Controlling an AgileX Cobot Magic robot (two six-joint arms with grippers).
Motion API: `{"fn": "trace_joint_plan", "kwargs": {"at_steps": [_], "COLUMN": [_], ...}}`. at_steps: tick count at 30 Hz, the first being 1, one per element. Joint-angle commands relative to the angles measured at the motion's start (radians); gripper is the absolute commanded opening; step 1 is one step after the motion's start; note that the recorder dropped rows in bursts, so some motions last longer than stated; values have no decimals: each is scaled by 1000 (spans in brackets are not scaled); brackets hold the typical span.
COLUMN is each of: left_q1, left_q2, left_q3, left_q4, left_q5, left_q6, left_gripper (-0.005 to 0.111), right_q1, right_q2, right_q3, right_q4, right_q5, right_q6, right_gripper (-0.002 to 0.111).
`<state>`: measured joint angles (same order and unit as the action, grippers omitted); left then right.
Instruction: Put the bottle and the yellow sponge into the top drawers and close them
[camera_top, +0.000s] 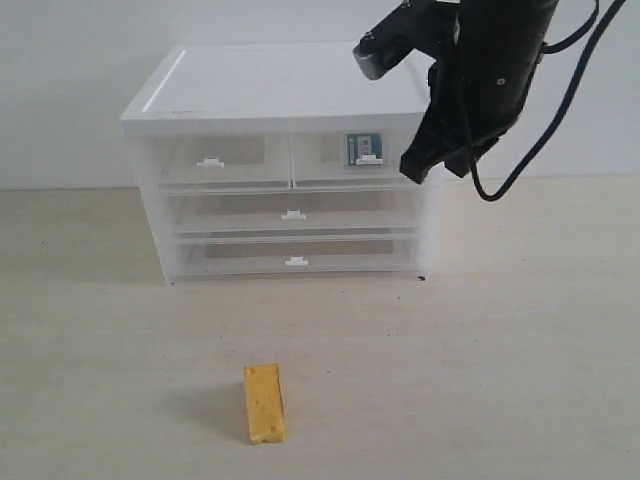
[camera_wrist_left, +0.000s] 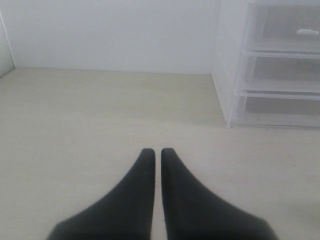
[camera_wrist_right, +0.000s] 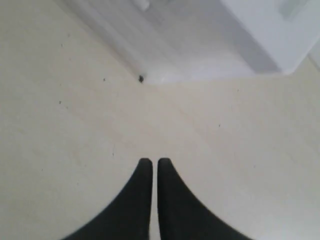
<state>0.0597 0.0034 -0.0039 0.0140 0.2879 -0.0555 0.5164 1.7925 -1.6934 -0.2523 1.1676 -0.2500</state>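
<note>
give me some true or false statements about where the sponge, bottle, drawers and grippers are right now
1. The yellow sponge lies on the table in front of the cabinet. True.
2. The bottle stands on the table beside the sponge. False: it sits inside the right-hand top drawer, showing through the clear front.
3. The left gripper and the right gripper are both shut and hold nothing. True.
4. The left-hand top drawer is pulled out. False: it is pushed in, level with the one beside it.

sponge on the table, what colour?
Yellow-orange, with small pitted holes: the yellow sponge. Clearest in the exterior view.
</note>
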Motion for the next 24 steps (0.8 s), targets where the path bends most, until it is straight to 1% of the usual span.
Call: {"fn": "trace_joint_plan", "kwargs": {"at_steps": [1, 4, 6, 13, 19, 22, 24], "left_q1": [3, 3, 3, 3, 3, 3, 3], "left_q2": [-3, -3, -3, -3, -3, -3, -3], "left_q3": [4, 4, 4, 4, 4, 4, 4], "left_q4": [-7, -5, -3, -3, -3, -3, -3], "left_q5": [-3, -3, -3, -3, -3, -3, -3], "left_q6": [4, 4, 4, 4, 4, 4, 4], "left_gripper": [4, 4, 4, 4, 4, 4, 4], "right_q1": [-44, -108, -161, -349, -467, -508, -522], "right_q2": [-35, -47, -56, -75, -108, -160, -208], "right_q3": [1, -2, -2, -2, 9, 70, 127], "right_q4": [22, 86, 94, 94, 94, 115, 123], "right_q5": [53, 53, 53, 53, 53, 53, 5], "right_q6": [39, 63, 96, 329, 373, 378, 374], "right_gripper": [1, 1, 1, 1, 1, 1, 1]}}
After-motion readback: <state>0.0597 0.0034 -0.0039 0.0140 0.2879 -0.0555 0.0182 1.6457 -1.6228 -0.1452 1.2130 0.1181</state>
